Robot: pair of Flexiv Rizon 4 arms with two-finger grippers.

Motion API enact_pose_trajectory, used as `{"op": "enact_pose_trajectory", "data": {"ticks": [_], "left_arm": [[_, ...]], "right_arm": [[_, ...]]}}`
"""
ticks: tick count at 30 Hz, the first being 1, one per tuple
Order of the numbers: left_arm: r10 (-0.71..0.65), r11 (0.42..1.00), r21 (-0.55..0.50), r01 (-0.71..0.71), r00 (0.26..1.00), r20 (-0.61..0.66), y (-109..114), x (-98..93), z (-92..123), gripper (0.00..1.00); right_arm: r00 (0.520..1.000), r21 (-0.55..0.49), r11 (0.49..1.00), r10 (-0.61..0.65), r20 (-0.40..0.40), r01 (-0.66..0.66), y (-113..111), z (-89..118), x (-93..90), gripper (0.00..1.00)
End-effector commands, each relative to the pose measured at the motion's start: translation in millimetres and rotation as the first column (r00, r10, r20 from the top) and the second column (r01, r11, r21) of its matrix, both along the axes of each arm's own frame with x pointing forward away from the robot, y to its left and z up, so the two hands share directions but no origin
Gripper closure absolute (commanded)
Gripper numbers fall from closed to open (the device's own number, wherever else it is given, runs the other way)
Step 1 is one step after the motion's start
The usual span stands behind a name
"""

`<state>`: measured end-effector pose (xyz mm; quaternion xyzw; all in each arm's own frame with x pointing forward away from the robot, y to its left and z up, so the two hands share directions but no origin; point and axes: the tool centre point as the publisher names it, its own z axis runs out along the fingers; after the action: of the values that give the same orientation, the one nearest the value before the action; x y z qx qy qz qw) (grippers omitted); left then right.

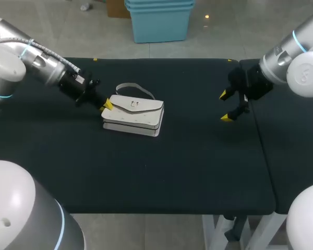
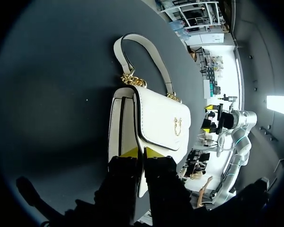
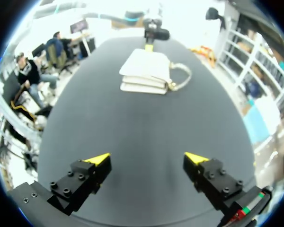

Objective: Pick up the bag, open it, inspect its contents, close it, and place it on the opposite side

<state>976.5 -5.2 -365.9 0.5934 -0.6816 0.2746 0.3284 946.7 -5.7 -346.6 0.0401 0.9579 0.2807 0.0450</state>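
A white handbag (image 1: 134, 112) with a gold clasp (image 1: 135, 104) lies flat on the black table, left of the middle. Its strap (image 1: 135, 88) curls out behind it. My left gripper (image 1: 106, 105) is at the bag's left end. In the left wrist view the bag (image 2: 156, 118) lies just ahead, and the left gripper (image 2: 139, 152) is shut on the edge of the flap, one yellow tip on each side. My right gripper (image 1: 225, 107) hangs open over the table's right part, well clear of the bag. In the right wrist view the right gripper (image 3: 146, 158) holds nothing, and the bag (image 3: 144, 71) lies far ahead.
The black table (image 1: 188, 166) has bare cloth in front of the bag and between the bag and my right gripper. A second black surface (image 1: 287, 151) adjoins it on the right along a seam. The front edge runs well away from the bag.
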Motion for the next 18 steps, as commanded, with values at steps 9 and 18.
{"op": "enact_pose_trajectory", "data": {"ticks": [9,18], "left_arm": [[-0.025,1.000,0.004,0.025,0.999,0.026,-77,-5.2,-9,1.00],[0.002,1.000,0.015,-0.003,0.998,0.059,-111,-9.8,-9,1.00]], "right_arm": [[1.000,0.002,1.000,0.002,-0.001,-0.002,0,0,0.8,0.00],[1.000,0.002,1.000,0.002,-0.001,-0.002,0,0,0.8,0.00]]}}
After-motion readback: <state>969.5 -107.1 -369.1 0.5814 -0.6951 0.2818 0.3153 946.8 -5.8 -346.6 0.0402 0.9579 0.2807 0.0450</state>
